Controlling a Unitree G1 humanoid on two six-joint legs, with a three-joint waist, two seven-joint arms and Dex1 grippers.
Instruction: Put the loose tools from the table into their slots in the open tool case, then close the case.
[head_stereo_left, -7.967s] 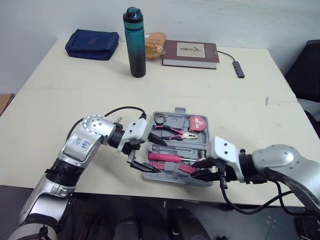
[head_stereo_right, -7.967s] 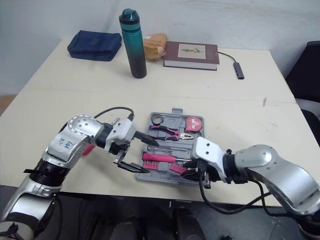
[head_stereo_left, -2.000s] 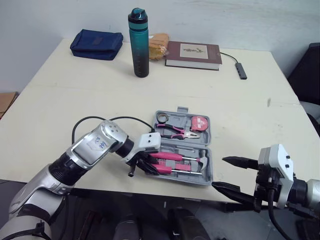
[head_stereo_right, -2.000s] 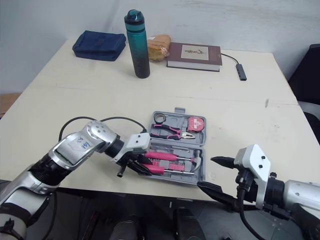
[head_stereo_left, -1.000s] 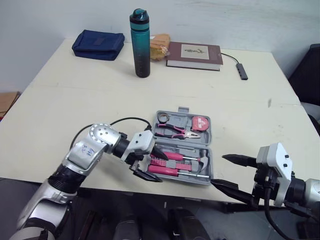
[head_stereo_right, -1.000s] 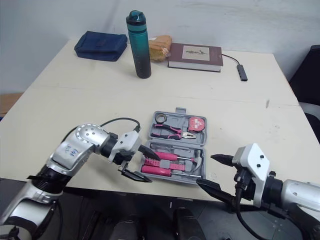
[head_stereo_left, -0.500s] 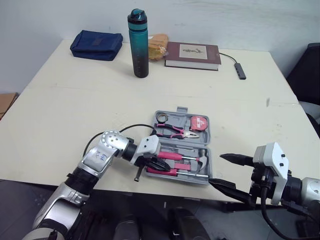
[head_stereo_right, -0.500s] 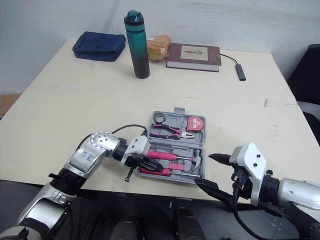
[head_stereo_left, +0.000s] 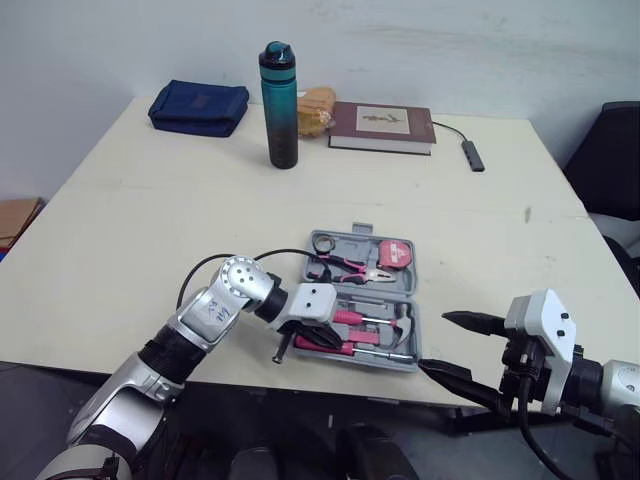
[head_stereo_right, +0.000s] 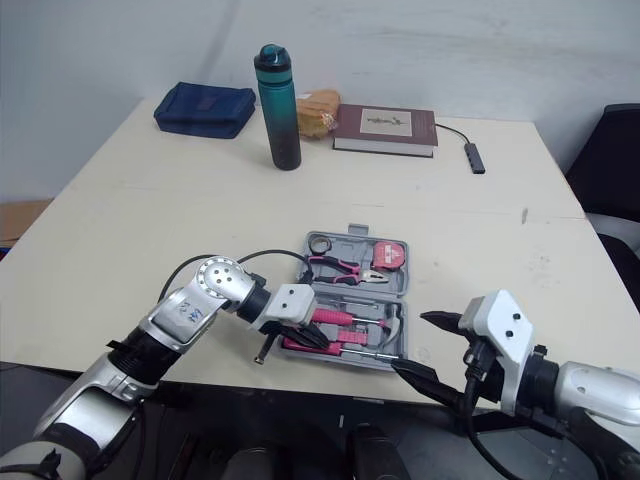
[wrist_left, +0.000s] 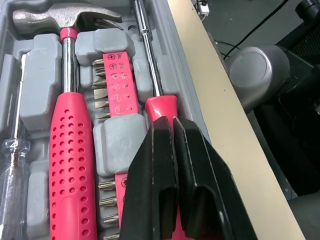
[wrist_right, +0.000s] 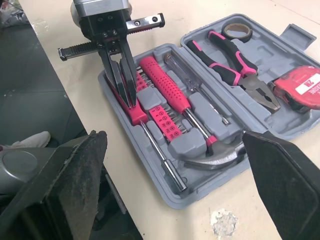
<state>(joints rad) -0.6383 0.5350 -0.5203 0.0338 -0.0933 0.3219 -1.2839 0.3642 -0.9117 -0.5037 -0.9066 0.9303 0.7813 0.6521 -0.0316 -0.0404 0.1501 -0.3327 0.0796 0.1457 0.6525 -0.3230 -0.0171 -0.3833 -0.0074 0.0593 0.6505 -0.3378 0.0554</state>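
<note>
The grey tool case (head_stereo_left: 416, 318) lies open near the table's front edge. It holds a hammer (wrist_left: 70, 130), a pink bit strip (wrist_left: 116, 92), pliers (head_stereo_left: 345, 265), a tape measure (head_stereo_left: 397, 255) and a tape roll (head_stereo_left: 322, 242). A pink-handled screwdriver (wrist_left: 162, 102) lies in the front slot. My left gripper (head_stereo_left: 318, 340) is shut, its tips (wrist_right: 127, 92) resting on that handle at the case's front left. My right gripper (head_stereo_left: 435, 342) hangs open off the table's front edge, right of the case, with nothing between its fingers (wrist_right: 75, 175).
At the table's far side stand a teal bottle (head_stereo_left: 281, 105), a blue pouch (head_stereo_left: 200, 105), a bread bag (head_stereo_left: 315, 105), a brown book (head_stereo_left: 380, 125) and a small hub on a cable (head_stereo_left: 472, 155). A black chair (head_stereo_left: 610, 150) stands off the right edge.
My left gripper has gone from open to shut and has moved from the case's front left corner onto the pink screwdriver handle. The right gripper has opened and moved up and away from the case. The camera has shifted slightly.
</note>
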